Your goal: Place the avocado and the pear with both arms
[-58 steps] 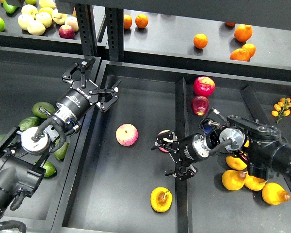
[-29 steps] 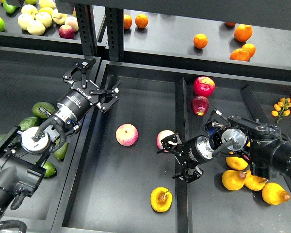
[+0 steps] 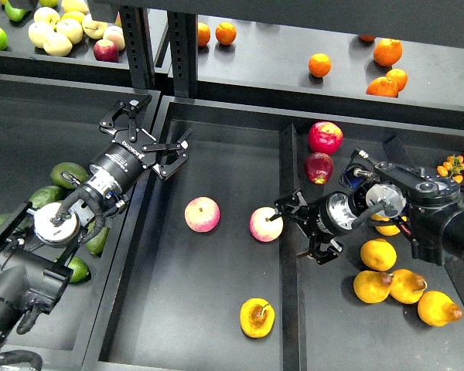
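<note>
Our left gripper (image 3: 149,137) hangs with its fingers spread wide and empty above the rim between the left bin (image 3: 31,131) and the middle tray (image 3: 216,154), while our right gripper (image 3: 300,227) stands open and empty over the divider, just beside a pink apple (image 3: 265,224). The pear (image 3: 257,318) lies alone at the near end of the middle tray, its dark blotch facing up, with a second pink apple (image 3: 203,214) farther up. Olive-green avocados (image 3: 68,174) lie in the left bin, partly hidden by our left arm; we can pick out the bright green avocado among them.
</note>
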`<state>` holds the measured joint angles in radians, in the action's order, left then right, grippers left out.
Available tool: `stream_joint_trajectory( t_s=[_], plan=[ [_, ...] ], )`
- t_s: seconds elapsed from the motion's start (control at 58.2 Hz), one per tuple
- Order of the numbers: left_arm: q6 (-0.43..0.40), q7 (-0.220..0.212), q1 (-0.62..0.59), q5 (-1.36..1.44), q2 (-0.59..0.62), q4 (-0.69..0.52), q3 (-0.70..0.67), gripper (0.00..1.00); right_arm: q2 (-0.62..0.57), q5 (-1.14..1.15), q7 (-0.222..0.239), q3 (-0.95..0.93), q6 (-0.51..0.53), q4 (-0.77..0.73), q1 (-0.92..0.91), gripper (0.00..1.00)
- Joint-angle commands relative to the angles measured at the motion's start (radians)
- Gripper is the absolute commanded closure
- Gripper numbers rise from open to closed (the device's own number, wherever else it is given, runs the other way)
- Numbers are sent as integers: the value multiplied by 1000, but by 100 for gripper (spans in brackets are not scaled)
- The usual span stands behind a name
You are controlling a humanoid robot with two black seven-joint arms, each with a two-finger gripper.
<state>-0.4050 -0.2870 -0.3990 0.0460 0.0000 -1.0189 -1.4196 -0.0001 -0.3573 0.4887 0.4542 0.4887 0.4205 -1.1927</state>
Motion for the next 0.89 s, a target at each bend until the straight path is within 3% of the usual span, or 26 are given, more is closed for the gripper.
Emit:
stream_joint_trajectory(
  t_s=[0.0,0.327,0.876],
  plan=[
    [3,0,-1,6,0,-10,1,1,0,18,0,-8,0,-32,-22,1],
    [2,2,0,23,0,-12,-7,1,0,92,0,-68,0,-141,-21,1],
    [0,3,2,23,0,-1,-7,1,0,135,0,-68,0,-150,-13,0]
  ],
)
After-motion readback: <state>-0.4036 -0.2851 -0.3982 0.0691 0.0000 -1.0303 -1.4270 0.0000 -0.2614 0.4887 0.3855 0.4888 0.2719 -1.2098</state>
